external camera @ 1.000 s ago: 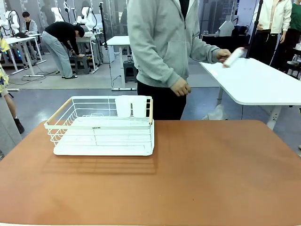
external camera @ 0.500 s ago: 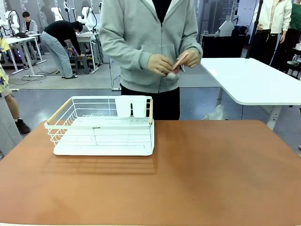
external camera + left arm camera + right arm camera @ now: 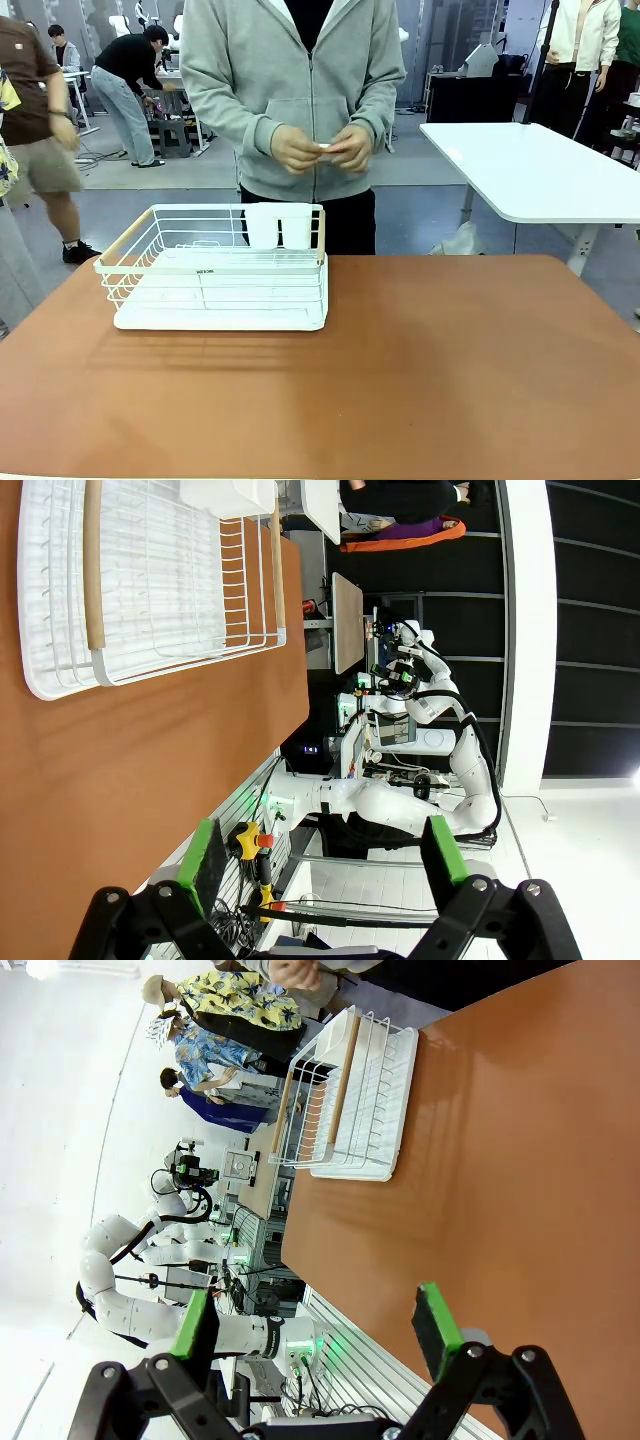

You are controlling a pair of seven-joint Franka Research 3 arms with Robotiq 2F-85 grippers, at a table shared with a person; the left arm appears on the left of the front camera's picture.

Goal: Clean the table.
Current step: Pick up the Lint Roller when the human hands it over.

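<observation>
- A white wire rack [image 3: 215, 285] is set on the left far part of the worktop [image 3: 450, 370].
- A white caddy [image 3: 280, 226] is hung inside the rack's far rim; its inside cannot be seen.
- Pale wooden handles [image 3: 125, 240] are fitted along the rack's two short sides.
- Small dark print [image 3: 206, 270] is carried on the rack's front bar, too small to be read.
- The worktop is seen as a smooth, matte, reddish-brown slab with rounded far corners, spread across the lower half of the front view, with a person [image 3: 300, 90] stood at its far edge.
- The left hand [image 3: 322, 850] is spread, with nothing between its green pads.
- The right hand [image 3: 312, 1328] is likewise spread, with nothing pinched.
</observation>
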